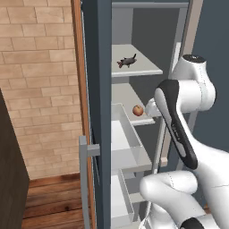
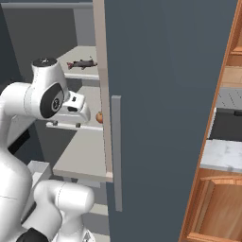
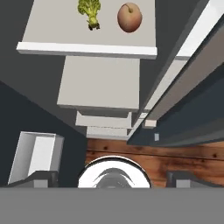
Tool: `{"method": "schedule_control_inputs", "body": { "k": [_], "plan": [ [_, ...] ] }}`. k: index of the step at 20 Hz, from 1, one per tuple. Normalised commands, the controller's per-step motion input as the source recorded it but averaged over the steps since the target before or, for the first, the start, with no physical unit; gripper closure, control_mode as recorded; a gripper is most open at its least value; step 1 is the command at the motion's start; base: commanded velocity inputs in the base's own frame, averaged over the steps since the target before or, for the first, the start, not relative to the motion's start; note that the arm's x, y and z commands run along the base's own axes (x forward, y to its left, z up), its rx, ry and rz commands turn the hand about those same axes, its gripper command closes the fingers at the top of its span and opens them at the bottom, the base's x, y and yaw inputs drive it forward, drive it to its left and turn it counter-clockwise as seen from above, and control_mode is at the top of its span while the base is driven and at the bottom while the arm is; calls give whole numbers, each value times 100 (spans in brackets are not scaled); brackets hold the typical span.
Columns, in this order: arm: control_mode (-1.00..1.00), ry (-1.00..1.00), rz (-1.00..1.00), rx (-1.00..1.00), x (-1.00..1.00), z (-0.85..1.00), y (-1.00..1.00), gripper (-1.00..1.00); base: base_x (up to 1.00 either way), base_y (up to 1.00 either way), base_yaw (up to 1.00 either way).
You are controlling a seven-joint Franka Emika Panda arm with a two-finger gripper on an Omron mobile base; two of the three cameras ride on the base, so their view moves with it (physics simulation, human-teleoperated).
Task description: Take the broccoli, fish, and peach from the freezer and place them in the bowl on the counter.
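Note:
The freezer (image 1: 100, 89) stands open. On its upper shelf lies the dark fish (image 1: 126, 61) (image 2: 82, 63). One shelf lower sits the peach (image 1: 138, 110) (image 3: 129, 17), half hidden by the door edge in the right base view (image 2: 99, 117). The yellow-green broccoli (image 3: 89, 13) lies beside the peach on that same shelf (image 3: 87, 41). My gripper (image 3: 113, 179) is open and holds nothing. Its fingertips (image 3: 41, 178) stand wide apart, well short of both items. My hand (image 2: 76, 108) hovers at that shelf's front edge. The bowl is out of view.
The slate-blue door (image 2: 165, 118) with its grey bar handle (image 2: 116, 151) stands close on the right of my arm. The other door carries grey bins (image 1: 127, 143). A strip of marble counter (image 2: 222, 156) above wooden cabinets shows far right. A brick wall (image 1: 40, 89) is on the left.

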Motion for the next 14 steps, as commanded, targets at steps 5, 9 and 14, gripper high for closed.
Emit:
{"method": "schedule_control_inputs", "body": {
  "k": [5, 9, 14],
  "plan": [
    [-100, 0, 0, 0, -93, 3, 0, -100, 0, 0, 0],
    [-100, 0, 0, 0, -29, 8, 0, -100, 0, 0, 0],
    [100, 0, 0, 0, 0, 4, 0, -100, 0, 0, -1]
  ]
}}
